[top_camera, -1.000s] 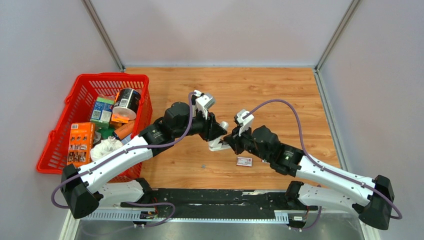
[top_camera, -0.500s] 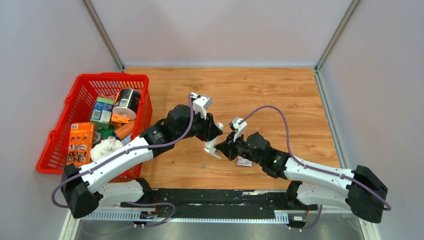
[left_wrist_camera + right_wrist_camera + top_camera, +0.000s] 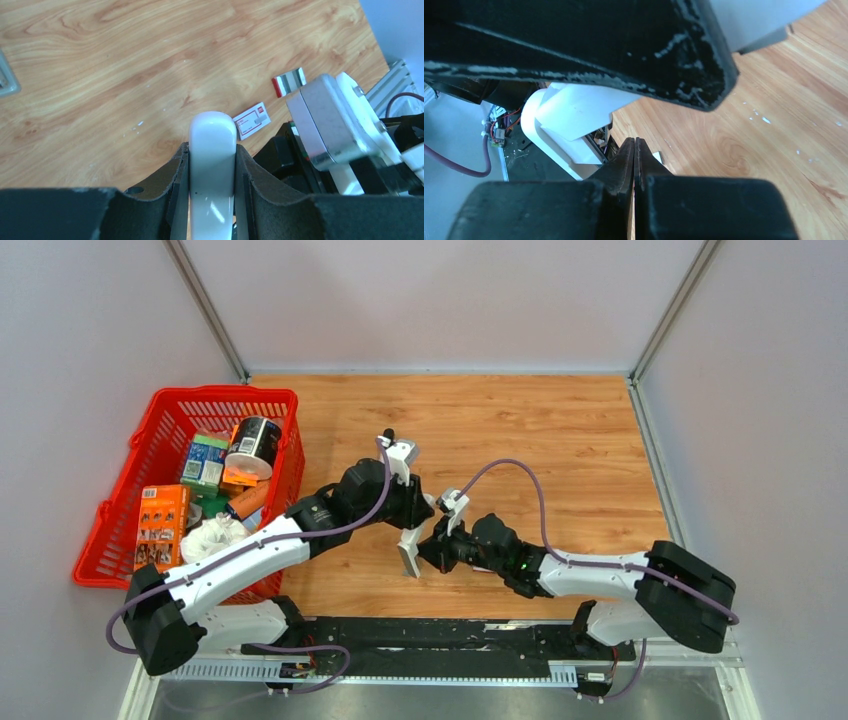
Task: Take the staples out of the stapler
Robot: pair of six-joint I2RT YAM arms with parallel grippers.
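Observation:
My left gripper (image 3: 413,533) is shut on the stapler (image 3: 410,556), a slim white plastic bar that points down toward the table. In the left wrist view the stapler (image 3: 211,135) fills the gap between the two black fingers (image 3: 252,167), its rounded end sticking out past them. My right gripper (image 3: 429,552) is shut with nothing in it, and its tips sit close to the right of the stapler's lower end. In the right wrist view the closed tips (image 3: 634,143) lie beside the white stapler (image 3: 574,107). No staples show.
A red basket (image 3: 225,393) full of packages stands at the left. A small red-and-white flat box (image 3: 252,120) and a shiny flat piece with a red edge (image 3: 289,81) lie on the wooden table (image 3: 560,430) below the arms. Grey walls enclose three sides.
Both arms have moved toward the near edge and slightly left. The stapler has swung from lying across to pointing downward in the left gripper. The right gripper stayed shut and followed it.

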